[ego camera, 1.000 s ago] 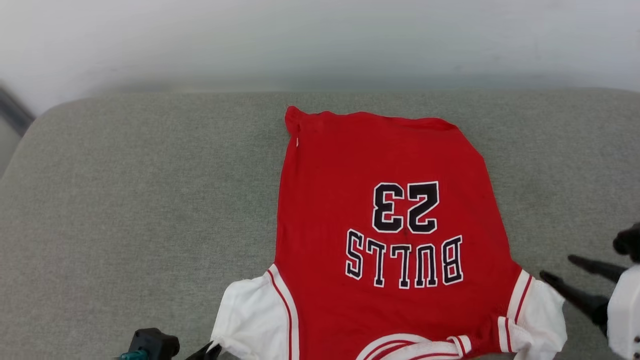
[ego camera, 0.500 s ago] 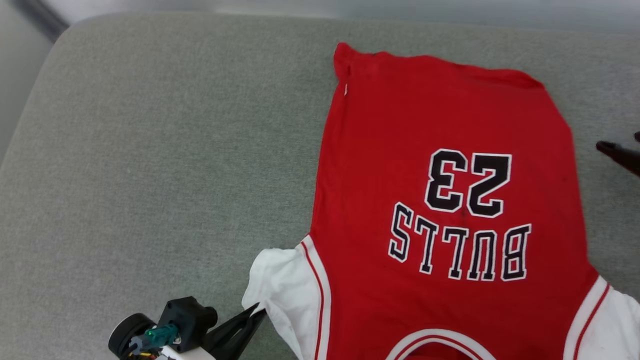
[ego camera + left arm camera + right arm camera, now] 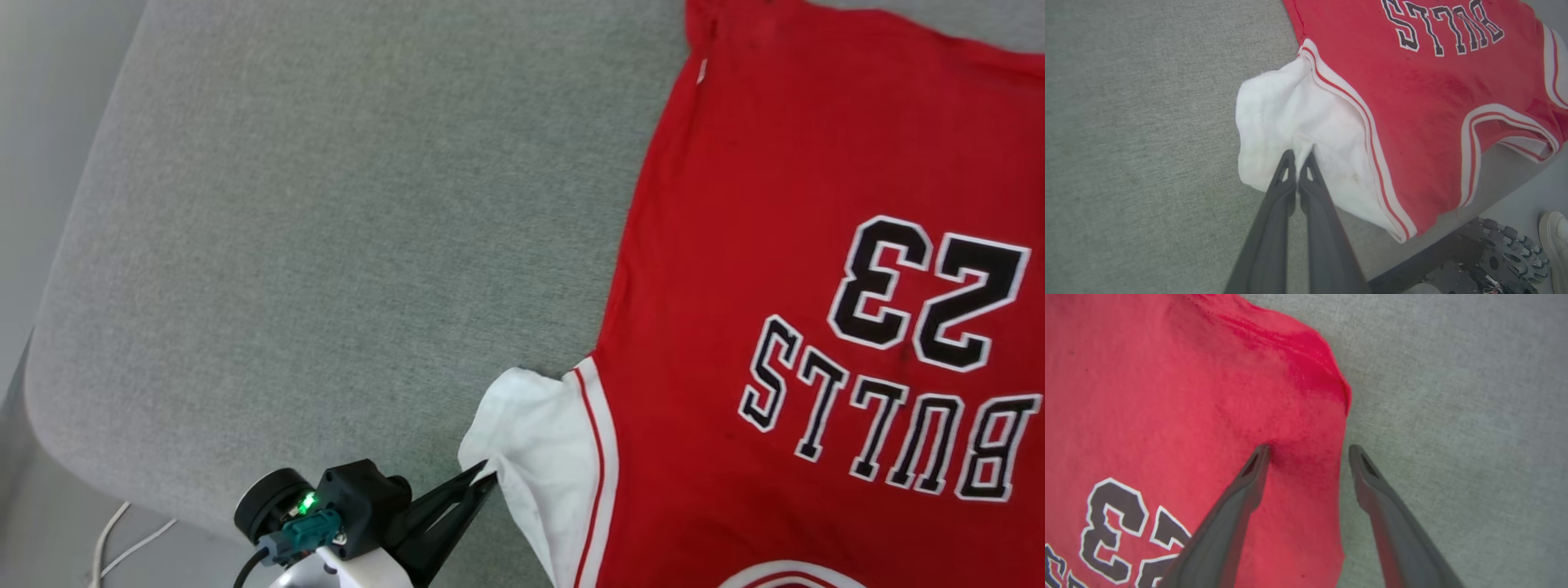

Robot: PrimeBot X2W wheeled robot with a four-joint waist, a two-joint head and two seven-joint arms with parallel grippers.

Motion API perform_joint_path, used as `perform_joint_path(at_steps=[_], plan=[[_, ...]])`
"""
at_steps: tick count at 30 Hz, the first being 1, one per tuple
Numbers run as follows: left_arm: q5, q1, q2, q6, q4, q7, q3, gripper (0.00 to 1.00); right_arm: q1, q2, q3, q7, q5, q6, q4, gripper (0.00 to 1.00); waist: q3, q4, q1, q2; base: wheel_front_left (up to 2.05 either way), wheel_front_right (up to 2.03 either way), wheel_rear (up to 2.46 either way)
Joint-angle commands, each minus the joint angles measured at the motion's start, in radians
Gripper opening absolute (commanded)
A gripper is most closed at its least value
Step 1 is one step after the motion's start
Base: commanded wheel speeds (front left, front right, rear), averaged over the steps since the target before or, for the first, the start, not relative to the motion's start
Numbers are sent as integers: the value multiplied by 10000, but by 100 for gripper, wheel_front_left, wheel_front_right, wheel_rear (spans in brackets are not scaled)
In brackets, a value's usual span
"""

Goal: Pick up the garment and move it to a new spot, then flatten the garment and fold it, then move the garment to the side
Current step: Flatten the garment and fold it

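A broad grey woven-fabric padded surface (image 3: 326, 204) with a rounded left corner carried the work, with pale floor (image 3: 49, 523) beyond its left side. A red soft-fabric jersey garment (image 3: 735, 245) lay spread flat on the right part of the surface, hem at the far side and neckline toward the near edge. Its black-and-white number print (image 3: 922, 294) "23" and the word "BULLS" faced up. The garment's left white short sleeve (image 3: 531, 425), bordered by red-and-white stripe trim, was bunched toward the near left. The left end effector (image 3: 1299, 157), with two long dark fingers, was closed on the near edge of that sleeve, a fold of white cloth pinched between its tips. The right end effector (image 3: 1309, 451) stood open astride the garment's right side edge near the far hem corner. One finger's tip met the red cloth and the other hung over bare grey surface just beside the edge. In the left wrist view the trimmed neckline lay just short of the surface's near edge, with a dark wheeled base (image 3: 1506, 253) and a pale shoe (image 3: 1553, 232) near it
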Motion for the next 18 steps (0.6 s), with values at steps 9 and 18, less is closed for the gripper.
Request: perform_joint_path(at_steps=[9, 18], plan=[[109, -301, -307, -123, 176, -211, -121, 0, 955, 569, -724, 734, -959, -6, -52, 100, 582, 673, -2, 0, 0, 0, 0], [22, -304, -309, -108, 358, -252, -120, 0, 1895, 582, -907, 934, -955, -4, -351, 0, 362, 567, -2, 0, 0, 0, 0]])
